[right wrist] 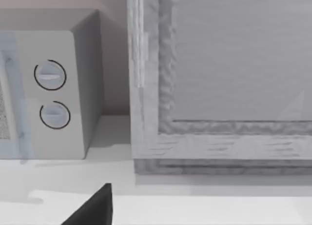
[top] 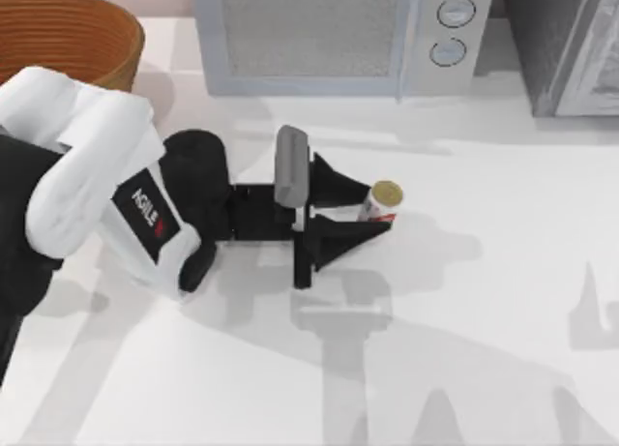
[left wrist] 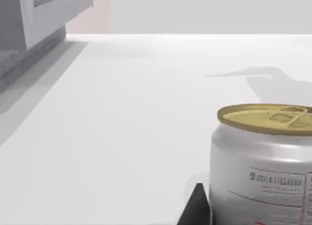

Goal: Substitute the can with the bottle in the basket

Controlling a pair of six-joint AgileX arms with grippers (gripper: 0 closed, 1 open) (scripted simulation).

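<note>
The can (top: 380, 203) stands upright on the white table right of centre, red and white with a dull gold top. My left gripper (top: 380, 206) reaches in from the left, one dark finger on each side of the can, shut on it. The left wrist view has the can (left wrist: 263, 161) very near, with one fingertip (left wrist: 196, 208) against its side. The basket (top: 68, 35), orange-brown wicker, sits at the table's far left corner, and my left arm hides part of it. The bottle is out of view. My right arm is parked off to the right, facing the back wall.
A grey microwave (top: 338, 35) stands at the back centre; it is also in the right wrist view (right wrist: 48, 88). A grey cabinet (top: 571, 44) is at the back right. White table (top: 484, 369) stretches across the front and right.
</note>
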